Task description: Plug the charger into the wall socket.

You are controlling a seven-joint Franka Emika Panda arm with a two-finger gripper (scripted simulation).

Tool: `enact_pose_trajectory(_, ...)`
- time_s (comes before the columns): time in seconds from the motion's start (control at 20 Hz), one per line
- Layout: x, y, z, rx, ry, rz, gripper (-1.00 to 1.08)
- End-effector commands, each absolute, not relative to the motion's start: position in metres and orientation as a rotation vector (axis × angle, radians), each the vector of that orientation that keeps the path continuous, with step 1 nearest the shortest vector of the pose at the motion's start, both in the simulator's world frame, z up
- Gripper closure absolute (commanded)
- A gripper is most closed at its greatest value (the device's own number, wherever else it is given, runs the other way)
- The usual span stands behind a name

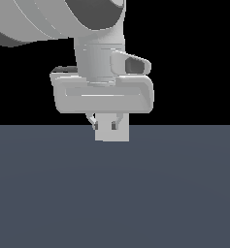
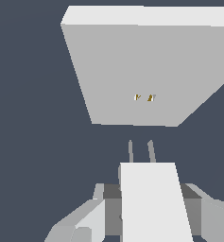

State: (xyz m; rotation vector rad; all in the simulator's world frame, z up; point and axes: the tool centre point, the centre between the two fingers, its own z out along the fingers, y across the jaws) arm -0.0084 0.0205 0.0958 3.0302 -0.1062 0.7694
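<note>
Near the middle of the exterior view, just above the line where the black background meets the dark blue-grey floor (image 1: 114, 193), the gripper (image 1: 105, 124) hangs from the pale arm (image 1: 48, 19) that fills the upper left of the frame. Its fingers (image 1: 94, 123) are closed on the charger (image 1: 112, 131), a small light-grey block that hangs just below the hand. Whether the block touches the floor cannot be told.

From the wrist view, the charger (image 2: 153, 203) fills the lower centre of the frame, clamped between grey finger pads (image 2: 111, 208) on either side. Two thin grey prongs (image 2: 141, 151) stick out from its far end. They point toward the wall socket (image 2: 132, 66), a large flat light-grey plate with two tiny yellowish holes (image 2: 144, 98). A clear gap separates the prong tips from the plate.
</note>
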Motion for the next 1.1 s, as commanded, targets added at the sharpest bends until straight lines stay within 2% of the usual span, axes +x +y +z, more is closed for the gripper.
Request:
enact_pose_trajectory(0.0,-0.0074,0.0184,0.0983,3.025,-0.131,0.766,1.08)
enact_pose_trajectory(1.05,0.0003,0.0151,0.1001,3.018,-0.156,0.759,1.08)
